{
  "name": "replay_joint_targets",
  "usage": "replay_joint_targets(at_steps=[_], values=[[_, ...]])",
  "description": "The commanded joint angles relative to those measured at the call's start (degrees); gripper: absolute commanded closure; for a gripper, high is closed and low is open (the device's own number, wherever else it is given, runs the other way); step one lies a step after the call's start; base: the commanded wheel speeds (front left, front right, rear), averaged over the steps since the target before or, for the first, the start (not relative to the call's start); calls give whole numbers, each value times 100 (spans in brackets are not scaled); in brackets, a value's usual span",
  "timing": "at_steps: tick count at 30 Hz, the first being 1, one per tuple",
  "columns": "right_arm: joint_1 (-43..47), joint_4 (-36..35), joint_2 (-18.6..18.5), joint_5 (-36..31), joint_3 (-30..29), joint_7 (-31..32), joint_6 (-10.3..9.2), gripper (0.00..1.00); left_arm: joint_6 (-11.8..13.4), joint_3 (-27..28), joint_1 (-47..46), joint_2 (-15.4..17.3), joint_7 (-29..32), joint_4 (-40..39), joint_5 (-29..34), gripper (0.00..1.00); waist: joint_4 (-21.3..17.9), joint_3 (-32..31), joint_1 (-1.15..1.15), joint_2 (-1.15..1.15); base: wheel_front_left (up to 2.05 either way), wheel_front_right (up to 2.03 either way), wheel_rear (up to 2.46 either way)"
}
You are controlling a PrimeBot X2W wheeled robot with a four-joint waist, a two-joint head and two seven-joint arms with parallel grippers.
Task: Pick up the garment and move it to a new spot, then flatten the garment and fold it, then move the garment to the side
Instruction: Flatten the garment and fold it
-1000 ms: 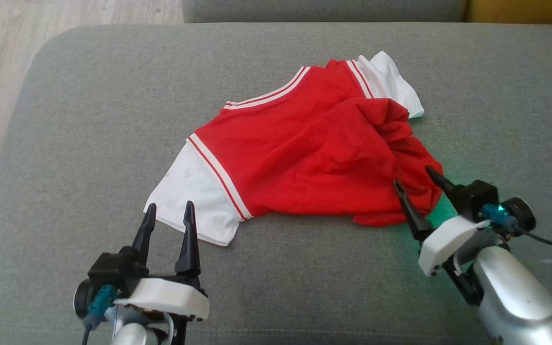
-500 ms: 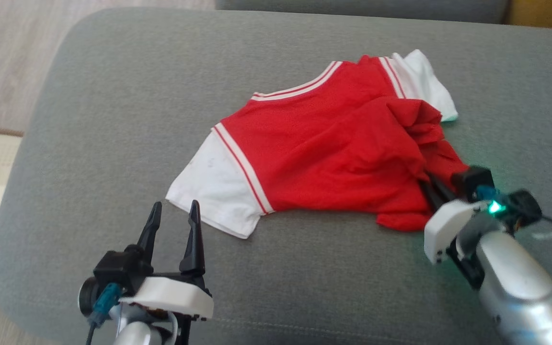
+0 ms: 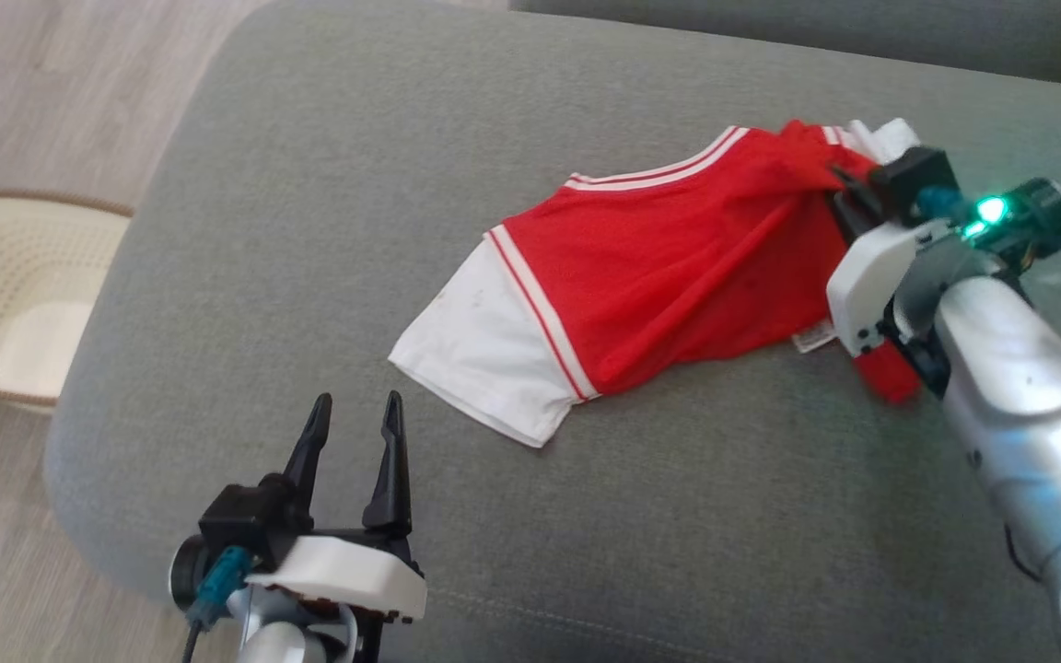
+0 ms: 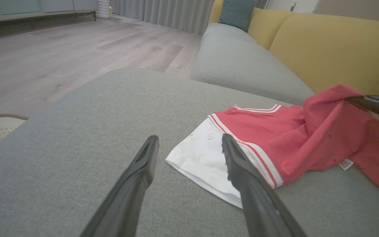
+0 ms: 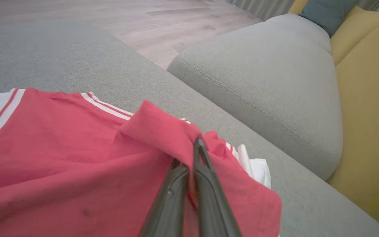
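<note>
Closed right end effector (image 5: 196, 148) on red jersey (image 3: 659, 276) hem, raised fold off sofa cushion (image 3: 309, 184); pick-up underway. Kept left end effector (image 3: 355, 414) wide open near white sleeve (image 3: 484, 359).

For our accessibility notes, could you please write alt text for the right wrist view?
The right end effector is shut on a raised fold of the red, white-trimmed garment lying on a grey sofa cushion. A wooden floor and yellow backrest lie beyond.

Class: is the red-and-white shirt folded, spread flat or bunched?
Bunched: one end of the shirt hangs pinched in the right gripper, jaws shut.
</note>
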Motion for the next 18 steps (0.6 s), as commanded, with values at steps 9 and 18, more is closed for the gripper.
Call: replay_joint_targets(at_steps=[9, 18], values=[[-562, 1049, 331, -55, -15, -520, 37, 0, 39, 174, -242, -12, -70, -115, -39, 0, 140, 46, 0, 0, 0, 0, 0], [-452, 1012, 353, 313, -206, -1219, 37, 0, 22, 262, -139, -12, -70, -154, 19, 0, -514, -111, 0, 0, 0, 0, 0]])
